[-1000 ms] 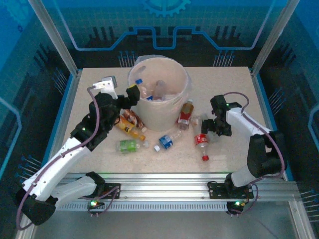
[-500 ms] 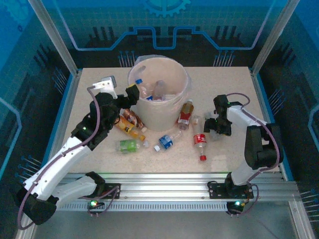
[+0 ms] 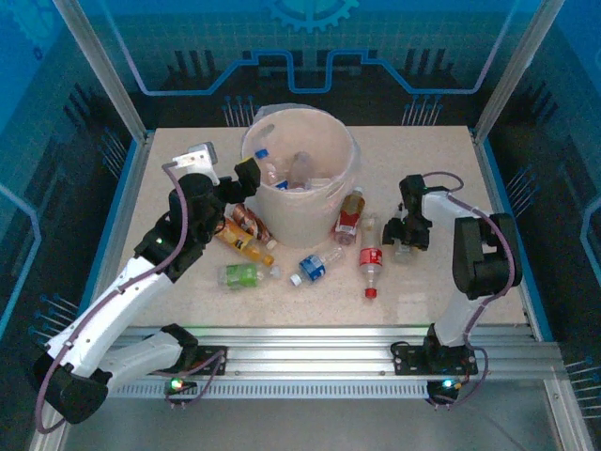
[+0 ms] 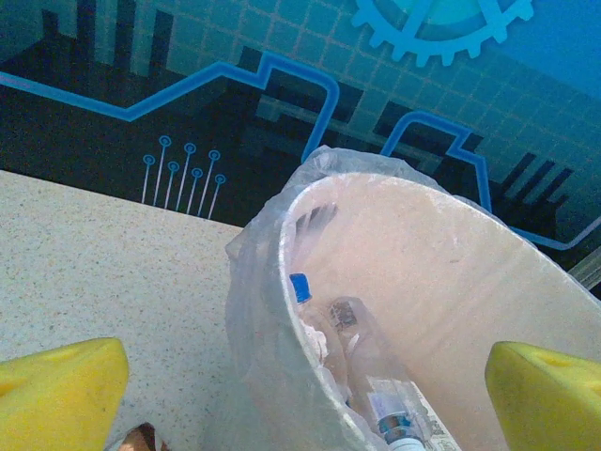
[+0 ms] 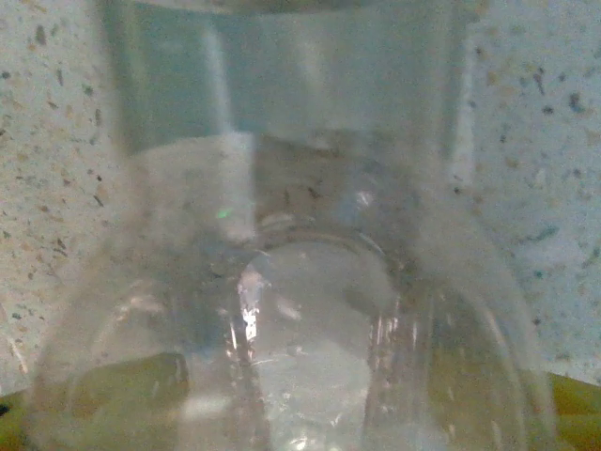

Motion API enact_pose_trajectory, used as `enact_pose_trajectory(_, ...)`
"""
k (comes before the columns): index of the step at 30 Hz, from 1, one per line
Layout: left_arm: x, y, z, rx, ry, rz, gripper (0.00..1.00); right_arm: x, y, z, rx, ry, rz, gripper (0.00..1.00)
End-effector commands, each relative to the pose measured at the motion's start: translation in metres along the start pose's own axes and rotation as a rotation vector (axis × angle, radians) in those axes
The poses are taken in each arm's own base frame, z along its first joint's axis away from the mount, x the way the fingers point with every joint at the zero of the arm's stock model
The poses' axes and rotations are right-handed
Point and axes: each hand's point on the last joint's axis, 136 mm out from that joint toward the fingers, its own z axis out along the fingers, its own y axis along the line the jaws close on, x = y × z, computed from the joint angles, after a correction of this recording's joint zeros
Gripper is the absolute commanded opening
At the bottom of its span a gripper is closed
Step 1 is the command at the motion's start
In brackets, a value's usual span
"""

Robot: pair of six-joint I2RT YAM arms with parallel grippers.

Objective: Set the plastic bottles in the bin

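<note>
**Hovering left gripper at bin rim, right gripper down on a clear bottle**

Left gripper: sits at the left rim of the bin. Yellow fingertips spread wide, nothing between them.

Right gripper: low on the table, right of the bin. A clear bottle sits between its pads. Can't tell whether it's actually clamped.

Several bottles lie inside the bin, one with a blue cap.

On the table:
- red-label bottle, just left of the right gripper
- orange-cap bottle, against the bin wall
- blue-label bottle and green-label bottle, in front of the bin
- orange bottle, under the left arm
</note>
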Motion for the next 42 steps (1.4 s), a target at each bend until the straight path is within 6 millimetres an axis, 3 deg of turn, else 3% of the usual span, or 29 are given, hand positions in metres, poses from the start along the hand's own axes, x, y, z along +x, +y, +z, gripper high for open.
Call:
enact_pose_trajectory(1,0.003,0.008,0.002,-0.027,0.000,-0.011,0.99,-0.008,0.000,-0.002,-0.020,-0.009,0.010,0.64)
enact_pose_trajectory(6,0.005,0.012,0.003,-0.037,0.003,-0.012,0.99,-0.007,-0.004,-0.016,-0.001,-0.045,0.018,0.48)
enact_pose_trajectory(11,0.005,0.015,0.002,-0.049,0.000,-0.018,0.99,-0.007,-0.004,-0.047,-0.015,-0.119,0.037,0.46)
enact_pose_trajectory(16,0.005,0.026,-0.001,-0.092,-0.013,-0.045,0.99,-0.010,0.005,-0.096,-0.054,-0.246,0.039,0.42)
enact_pose_trajectory(22,0.008,0.037,-0.007,-0.116,-0.028,-0.068,0.99,-0.017,0.029,-0.178,-0.114,-0.458,-0.012,0.38)
enact_pose_trajectory(28,0.018,0.055,-0.016,-0.167,-0.033,-0.088,0.99,-0.028,0.073,-0.268,-0.222,-0.679,-0.136,0.38)
enact_pose_trajectory(33,0.027,0.065,-0.021,-0.190,-0.016,-0.099,0.99,-0.036,0.122,-0.334,-0.308,-0.818,-0.267,0.37)
enact_pose_trajectory(36,0.032,0.066,-0.021,-0.192,-0.002,-0.105,0.99,-0.039,0.154,-0.362,-0.359,-0.875,-0.342,0.37)
enact_pose_trajectory(42,0.038,0.069,-0.022,-0.198,0.016,-0.108,0.99,-0.047,0.216,-0.379,-0.421,-0.891,-0.473,0.37)
